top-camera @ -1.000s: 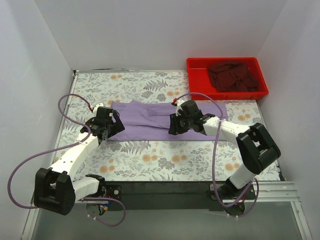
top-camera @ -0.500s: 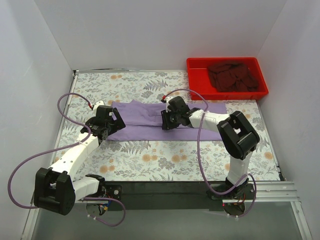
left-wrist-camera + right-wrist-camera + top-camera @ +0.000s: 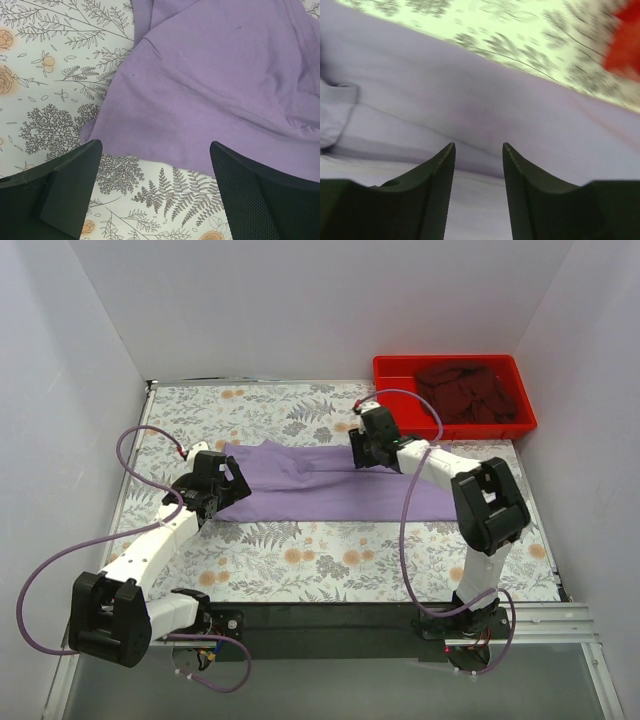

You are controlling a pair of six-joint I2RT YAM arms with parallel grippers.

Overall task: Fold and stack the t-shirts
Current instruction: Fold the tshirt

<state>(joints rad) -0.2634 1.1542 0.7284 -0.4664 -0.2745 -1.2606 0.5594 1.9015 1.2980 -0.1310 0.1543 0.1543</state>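
The lavender t-shirt (image 3: 300, 490) lay 9-to-3, with the left gripper (image 3: 155, 145) at its 9 o'clock end and the right gripper (image 3: 479, 147) at 12, both jaws released.

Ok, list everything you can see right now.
Pale lavender cloth t-shirt: one, lavender, spread in a long band across mid-table.
Dark maroon cloth t-shirt: one, maroon, bunched inside the tray.
Red plastic tray: one, red, far right corner.
Floral-print table: one, white with grey and orange flowers, under everything.
Purple cables: two, purple, one along each arm.
Left gripper: one, black, open over the lavender shirt's left end.
Right gripper: one, black, open over its far edge.
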